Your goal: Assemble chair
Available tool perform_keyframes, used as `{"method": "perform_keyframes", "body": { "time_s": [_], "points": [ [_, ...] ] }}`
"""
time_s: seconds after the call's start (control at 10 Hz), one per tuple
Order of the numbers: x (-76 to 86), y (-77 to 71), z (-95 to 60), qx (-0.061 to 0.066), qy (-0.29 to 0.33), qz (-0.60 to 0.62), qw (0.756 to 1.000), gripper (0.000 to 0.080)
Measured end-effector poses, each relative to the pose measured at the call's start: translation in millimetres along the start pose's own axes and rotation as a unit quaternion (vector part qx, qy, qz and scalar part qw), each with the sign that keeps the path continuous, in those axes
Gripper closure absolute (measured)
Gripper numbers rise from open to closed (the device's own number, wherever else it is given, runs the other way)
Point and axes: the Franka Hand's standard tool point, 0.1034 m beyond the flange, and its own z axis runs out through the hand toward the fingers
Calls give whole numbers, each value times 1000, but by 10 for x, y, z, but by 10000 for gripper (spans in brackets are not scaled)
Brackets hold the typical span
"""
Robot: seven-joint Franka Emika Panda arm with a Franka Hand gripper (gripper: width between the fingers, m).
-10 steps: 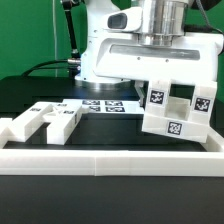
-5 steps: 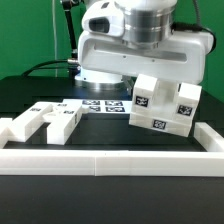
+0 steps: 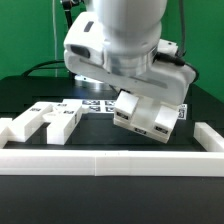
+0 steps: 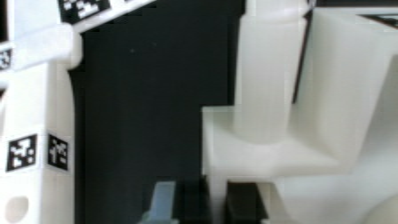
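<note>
Just beyond the long low white plastic rail [image 3: 100, 160], two-finger gripper [image 4: 210, 200] clenched on tilted white blocky tagged chair assembly [image 3: 150, 115]; loose white chair blocks [image 3: 45, 122] by rail's other end.

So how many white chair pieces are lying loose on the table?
2, both at the exterior view's left: an outer chair piece, an inner chair piece beside it. The arm may hide more.

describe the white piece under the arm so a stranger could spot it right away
Find the big white robot arm filling the middle of the exterior view, above the black table. Beneath it is the chair assembly, a blocky white cluster of joined parts. Unlike the loose parts lying flat toward the exterior view's left, it is tilted at an angle.
</note>
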Motion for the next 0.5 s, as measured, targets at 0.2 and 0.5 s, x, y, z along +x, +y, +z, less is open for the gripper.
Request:
{"method": "perform_keyframes", "body": {
  "time_s": [0.2,0.5],
  "points": [
    [17,96,28,6,-66,15,998,765],
    [132,239,194,12,-173,37,984,765]
  ]
}}
